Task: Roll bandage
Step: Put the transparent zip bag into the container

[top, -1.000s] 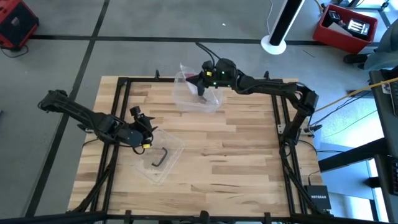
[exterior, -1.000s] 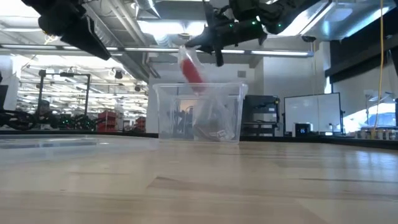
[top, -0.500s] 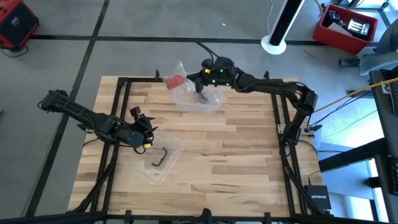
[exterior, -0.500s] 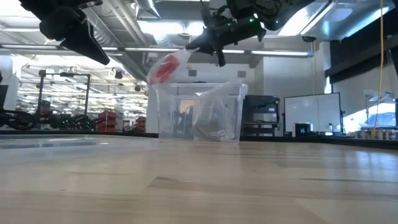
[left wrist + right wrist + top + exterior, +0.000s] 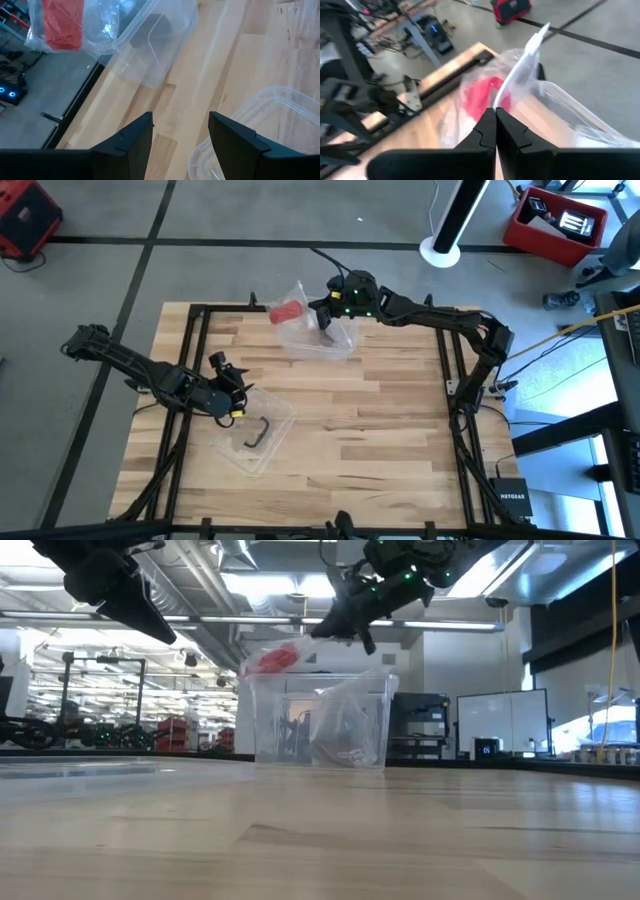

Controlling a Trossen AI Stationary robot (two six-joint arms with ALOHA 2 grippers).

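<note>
A: Start at the left. What is the left tool (image 5: 237,406) doing?

B: It hangs low over the near-left part of the wooden bench (image 5: 380,430), released, its two dark fingers (image 5: 131,139) spread with nothing between them. Just beside it, on the side away from the arm, a clear plastic lid (image 5: 258,438) with a black handle (image 5: 260,432) lies flat on the bench.

A: And farther right?

B: Ahead of that tool, well apart from it, a clear plastic box (image 5: 318,335) stands at the far edge of the bench. The right tool (image 5: 322,313) hovers just above the box's rim, near the box's middle as seen from above.

A: Clenched?

B: Yes, pinched tight on the top edge of a clear plastic bag (image 5: 517,80). The bag hangs from the tips and drapes out beyond the box wall, away from the right arm.

A: Where is the bandage?

B: The bandage (image 5: 288,310), a small red roll, sits inside that bag, just beyond the right tool's tips and a little lower, raised off the bench. From bench level it shows about level with the box's rim, at the box's left corner (image 5: 272,660). Whether the bag touches the rim I cannot tell.
</note>
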